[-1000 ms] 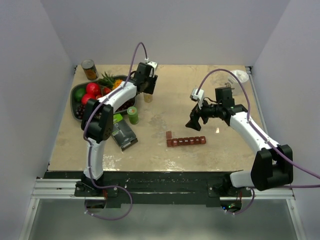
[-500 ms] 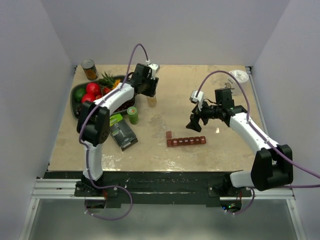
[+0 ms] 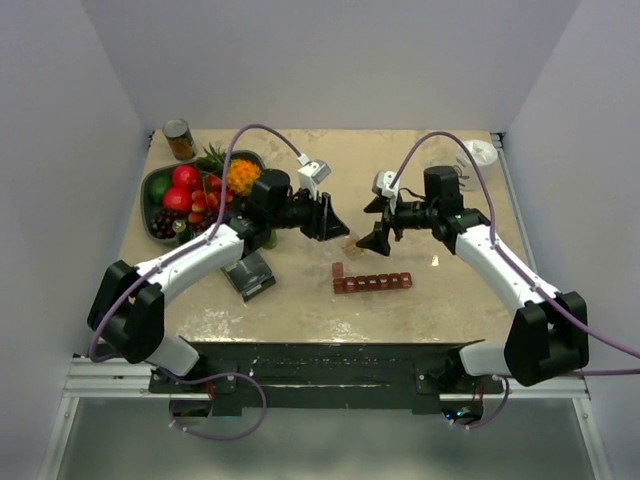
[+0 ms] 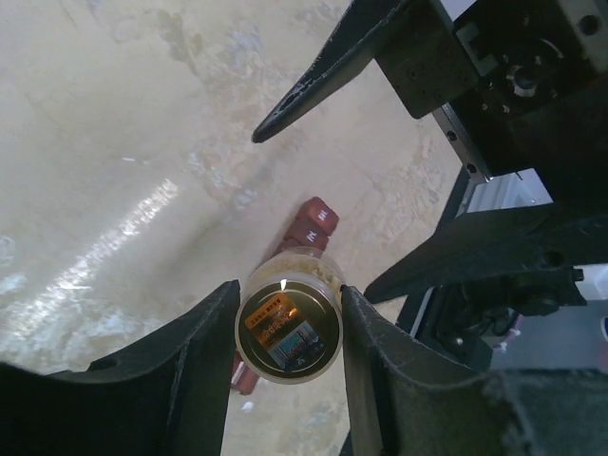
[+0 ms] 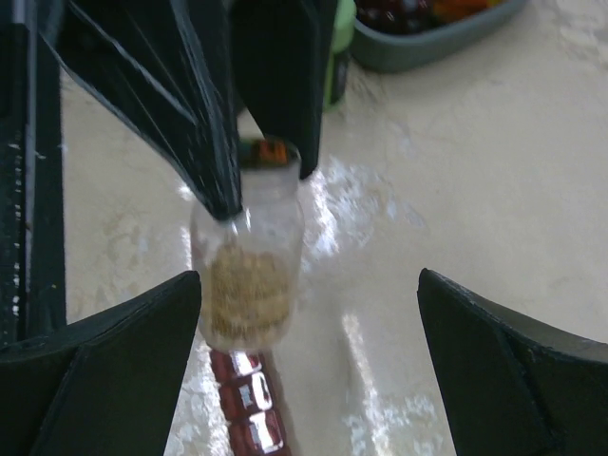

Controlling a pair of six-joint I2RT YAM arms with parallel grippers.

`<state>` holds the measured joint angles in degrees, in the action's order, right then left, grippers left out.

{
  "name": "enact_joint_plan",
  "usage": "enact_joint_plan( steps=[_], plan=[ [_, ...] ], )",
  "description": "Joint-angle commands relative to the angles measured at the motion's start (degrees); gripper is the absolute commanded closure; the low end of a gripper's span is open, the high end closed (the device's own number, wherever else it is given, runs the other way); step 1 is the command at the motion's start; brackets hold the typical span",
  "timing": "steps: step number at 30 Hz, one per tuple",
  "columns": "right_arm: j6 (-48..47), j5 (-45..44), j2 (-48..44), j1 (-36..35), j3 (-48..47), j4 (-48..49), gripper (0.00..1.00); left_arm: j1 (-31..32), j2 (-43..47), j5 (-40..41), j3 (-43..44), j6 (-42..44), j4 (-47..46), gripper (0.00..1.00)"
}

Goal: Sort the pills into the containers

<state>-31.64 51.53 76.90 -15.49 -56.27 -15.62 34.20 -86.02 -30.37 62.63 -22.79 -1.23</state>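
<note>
My left gripper [image 3: 340,228] is shut on a small clear bottle [image 4: 288,318] and holds it above the table's middle. Golden pills [image 5: 249,285] fill the bottle's lower part in the right wrist view. The bottle [image 3: 352,243] hangs just above the left end of the dark red organizer strip [image 3: 372,283], which lies flat on the table. The strip also shows under the bottle in the left wrist view [image 4: 312,221] and in the right wrist view [image 5: 249,413]. My right gripper [image 3: 378,232] is open and empty, its jaws spread wide to either side of the bottle [image 5: 249,271] without touching it.
A grey fruit bowl [image 3: 150,190] with red fruit sits at the back left, with a tin can [image 3: 180,138] behind it. A dark packet [image 3: 250,272] lies left of the strip. A white object [image 3: 482,150] lies at the back right corner.
My left arm has swung from beside the fruit bowl to the table's middle, carrying the bottle. My right gripper has shifted slightly up and left, toward the bottle.
</note>
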Motion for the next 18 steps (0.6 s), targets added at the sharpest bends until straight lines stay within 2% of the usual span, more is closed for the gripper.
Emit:
enact_joint_plan(
  steps=[1,5,13,15,16,17,18],
  plan=[
    [2.55,7.97,1.05,-4.98,-2.88,-0.1,0.01,2.01,2.43,-0.66,-2.25,-7.09,-8.69,1.0],
    [1.93,10.61,1.58,-7.71,-0.07,0.32,0.01,2.02,3.93,-0.3,-4.44,-9.64,-12.56,1.0],
    [3.42,6.22,0.97,-7.81,2.3,2.07,0.07,2.1,6.65,0.66,-7.35,-11.58,-14.23,1.0],
    [4.56,5.52,-0.17,-7.72,3.18,3.22,0.11,2.1,6.91,0.84,-7.87,-12.02,-14.67,1.0],
    [5.18,5.25,-0.44,-7.72,3.97,4.36,0.17,2.02,6.92,0.84,-7.96,-12.19,-14.93,1.0],
    [5.88,5.51,-0.61,-7.72,4.24,4.8,0.28,2.1,6.92,0.49,-8.05,-12.46,-15.46,1.0],
    [6.58,6.12,-0.79,-7.63,4.41,4.98,0.53,2.1,6.92,0.31,-8.22,-13.07,-15.9,1.0]
  ],
)
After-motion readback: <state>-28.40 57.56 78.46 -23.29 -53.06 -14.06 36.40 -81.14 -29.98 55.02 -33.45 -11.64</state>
